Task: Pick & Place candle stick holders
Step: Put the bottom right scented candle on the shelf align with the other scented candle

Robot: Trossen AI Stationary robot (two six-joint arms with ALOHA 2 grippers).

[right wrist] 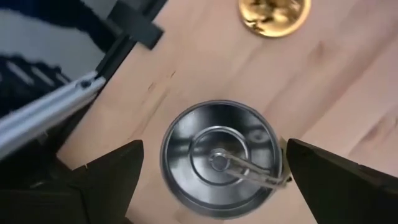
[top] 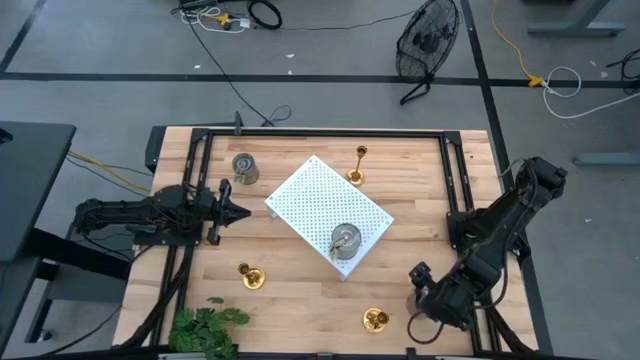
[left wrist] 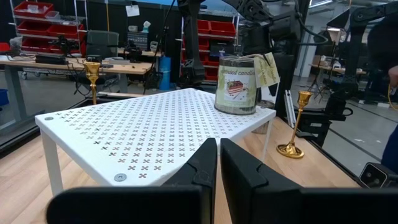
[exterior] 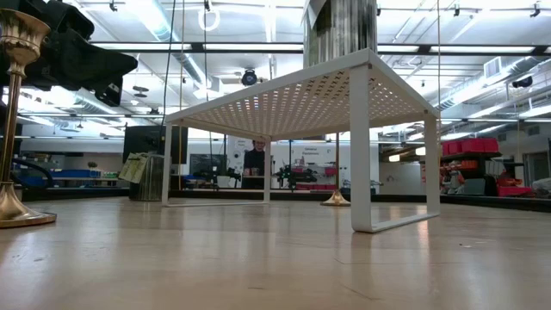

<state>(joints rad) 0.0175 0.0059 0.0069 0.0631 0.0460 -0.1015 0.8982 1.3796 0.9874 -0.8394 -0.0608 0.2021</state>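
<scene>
Right hand (right wrist: pixel 214 165): your fingers spread wide, straddling silver holder (right wrist: pixel 217 158) on bench (right wrist: pixel 348 81), no contact. Left hand (top: pixel 243 211) pressed together, beside white board (top: pixel 320 205).

White perforated board (top: pixel 327 208), green plant (top: pixel 206 328)

Bright, even overhead light; ceiling strips (exterior: pixel 164 21) glare in low view; right wrist view blurred, perhaps defocus.
</scene>
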